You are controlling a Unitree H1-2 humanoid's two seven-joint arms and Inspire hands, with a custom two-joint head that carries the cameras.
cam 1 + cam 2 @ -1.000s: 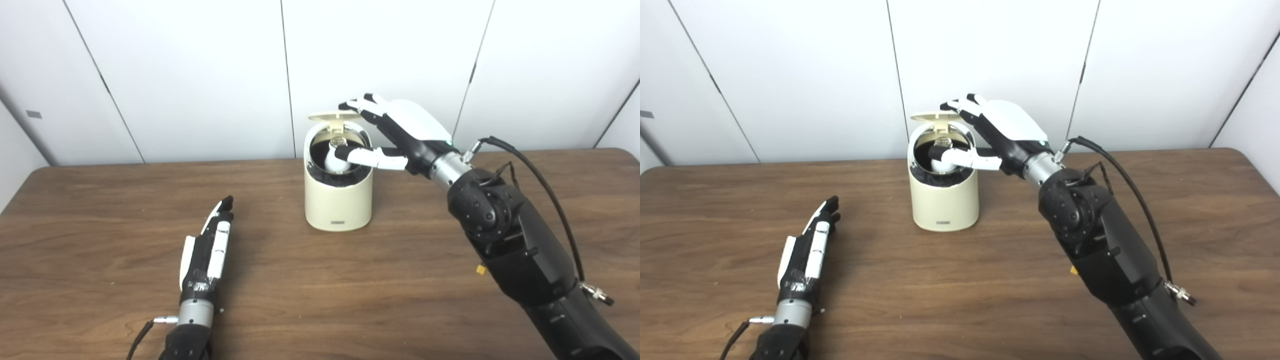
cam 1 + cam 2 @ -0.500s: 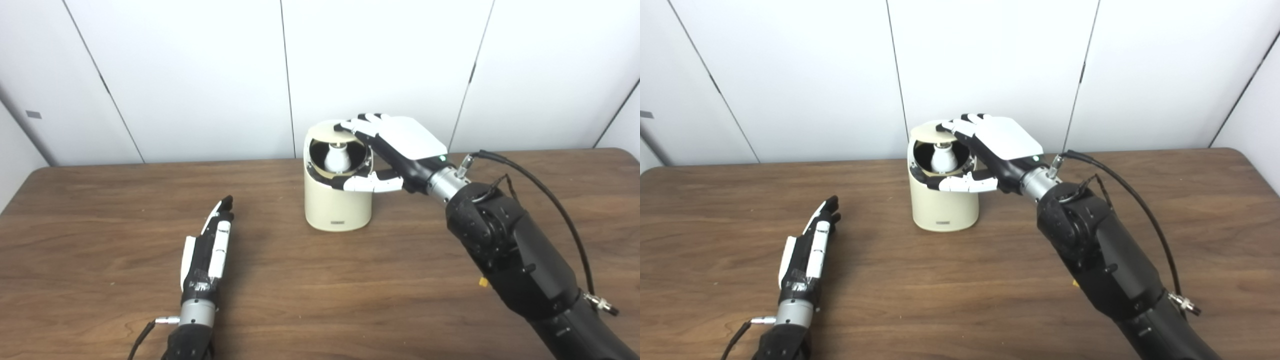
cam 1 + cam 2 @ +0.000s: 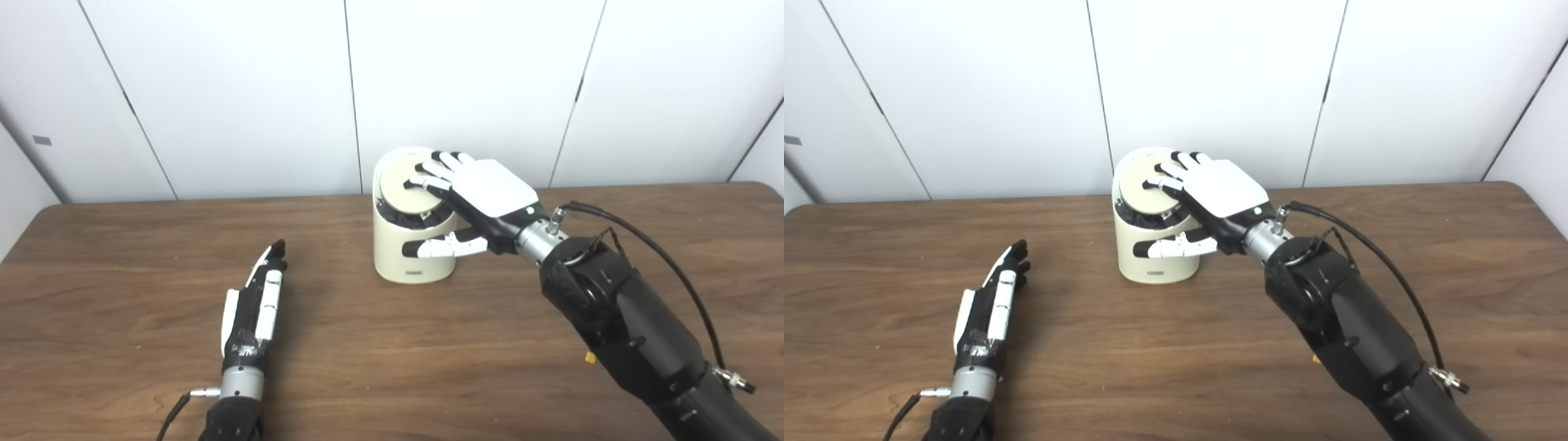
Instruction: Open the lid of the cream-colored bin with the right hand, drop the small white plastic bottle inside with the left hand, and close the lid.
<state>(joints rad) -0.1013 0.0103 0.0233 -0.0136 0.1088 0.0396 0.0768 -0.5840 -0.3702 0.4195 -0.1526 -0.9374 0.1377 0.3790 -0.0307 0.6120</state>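
Left eye view. Wooden surface (image 3: 429, 343): brown, carries all items. Cream-colored bin (image 3: 414, 257): upright at the surface's far centre, the landmark. Right robot hand (image 3: 484, 190): flat on top of the bin, fingers spread over the lid (image 3: 401, 184), thumb lying across the bin's front wall, holding nothing. Left robot hand (image 3: 254, 306): on its side above the surface, well to the near left of the bin, fingers straight, empty. Lid: lowered, dark gap along its front edge. Small white plastic bottle: not visible.
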